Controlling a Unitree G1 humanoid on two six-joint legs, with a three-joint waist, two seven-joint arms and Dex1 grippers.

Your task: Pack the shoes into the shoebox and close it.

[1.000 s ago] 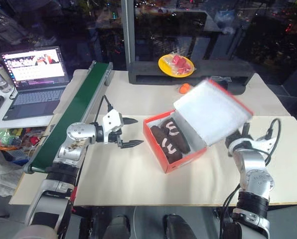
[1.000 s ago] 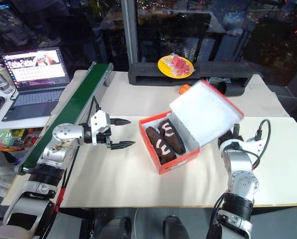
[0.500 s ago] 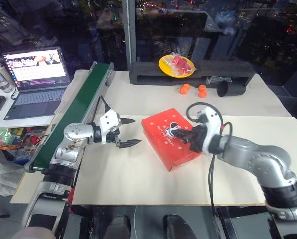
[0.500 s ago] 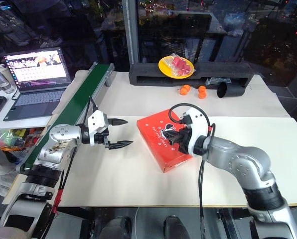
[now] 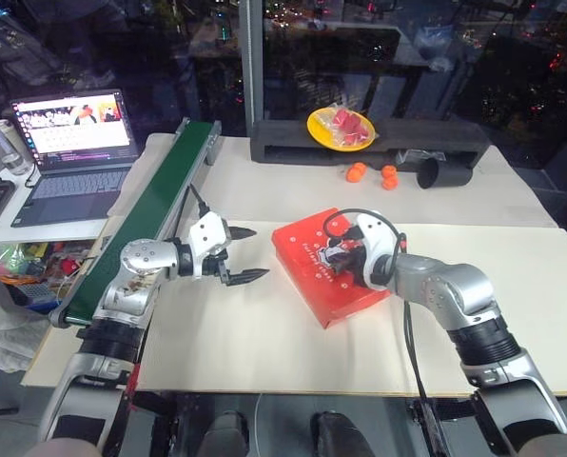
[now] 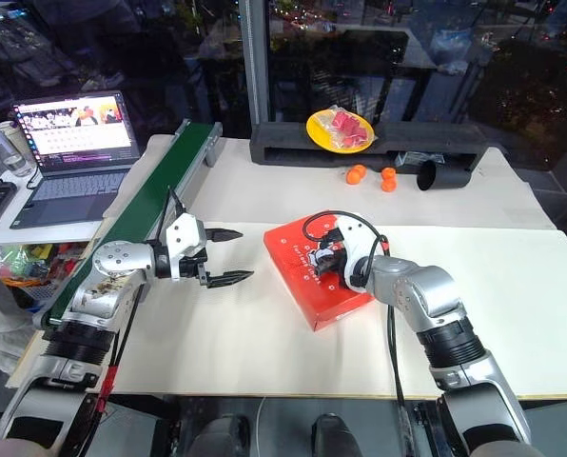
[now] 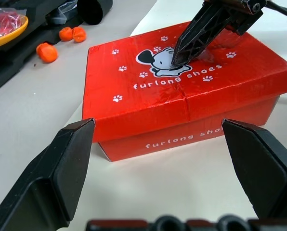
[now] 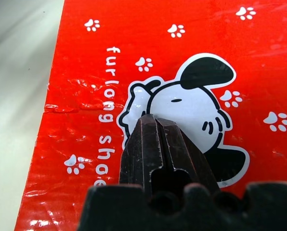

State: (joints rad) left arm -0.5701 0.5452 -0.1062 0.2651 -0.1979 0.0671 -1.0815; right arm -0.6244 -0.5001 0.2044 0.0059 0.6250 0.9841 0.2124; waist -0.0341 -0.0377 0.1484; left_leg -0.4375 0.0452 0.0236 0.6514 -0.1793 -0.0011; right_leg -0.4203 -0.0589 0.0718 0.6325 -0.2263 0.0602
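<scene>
- Two black fingers of the right gripper (image 8: 155, 126) are pressed together, tips resting on the cartoon face on the closed lid of the shoebox (image 5: 312, 271).
- The left gripper (image 5: 244, 253) hangs just beside the box, fingers spread wide, holding nothing.
- The shoebox lies on the table (image 5: 264, 333).
- Small orange balls (image 5: 374, 173) sit well beyond.

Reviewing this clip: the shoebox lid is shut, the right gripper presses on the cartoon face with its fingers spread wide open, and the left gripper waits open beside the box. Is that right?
Not quite. The right gripper has its fingers shut together, tip on the cartoon face, as the right wrist view shows. The rest holds: the shoebox lid is shut and the left gripper waits open beside it.
</scene>
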